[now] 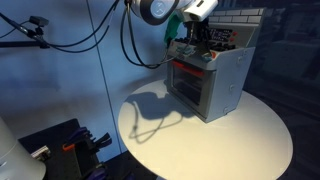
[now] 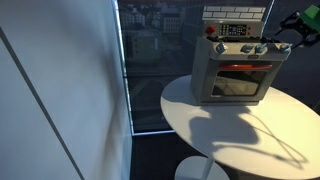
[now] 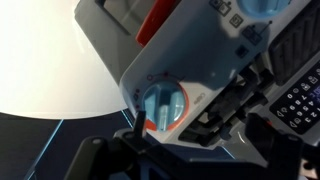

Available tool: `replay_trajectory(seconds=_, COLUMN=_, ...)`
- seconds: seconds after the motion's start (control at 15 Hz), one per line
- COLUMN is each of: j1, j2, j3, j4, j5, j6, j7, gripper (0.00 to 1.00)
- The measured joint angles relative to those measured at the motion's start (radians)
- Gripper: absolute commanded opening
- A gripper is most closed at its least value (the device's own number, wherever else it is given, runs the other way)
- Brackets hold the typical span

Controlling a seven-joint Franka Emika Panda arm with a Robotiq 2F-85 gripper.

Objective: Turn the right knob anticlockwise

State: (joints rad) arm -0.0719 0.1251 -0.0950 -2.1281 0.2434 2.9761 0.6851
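A round white table (image 2: 200, 130) is seen right of centre in both exterior views, and on it stands a grey toy oven with a red handle bar above a dark window (image 2: 235, 78). Along its control strip a row of small knobs is set. In the wrist view a pale blue round knob with an orange ring (image 3: 162, 105) fills the centre, and it is judged to be the right-hand knob named in the task. Further right, the black end effector (image 2: 283, 40) is held against that end of the oven front, close on the knob. It is spread, not pinched on the knob, though the fingers are blurred and partly hidden. The step in hand is judged to be the grasp. A firm pinch across the knob is called for next, then an anticlockwise wrist roll. A dark keypad panel (image 3: 295, 100) is visible at the far right, and its numbers can be read.
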Motion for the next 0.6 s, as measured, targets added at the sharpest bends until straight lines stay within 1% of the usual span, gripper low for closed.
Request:
replay_trajectory(seconds=0.47, j1=0.005, j2=0.01, j3=0.001, j4=0.014, j5=0.0, j6=0.0, j7=0.0, gripper=1.0)
replay_trajectory(seconds=0.53, j1=0.005, j2=0.01, j3=0.001, j4=0.016, j5=0.0, j6=0.0, j7=0.001, gripper=0.82)
replay_trajectory(seconds=0.6, j1=0.006, j2=0.011, j3=0.001, j4=0.017, j5=0.0, j6=0.0, j7=0.001, gripper=0.74)
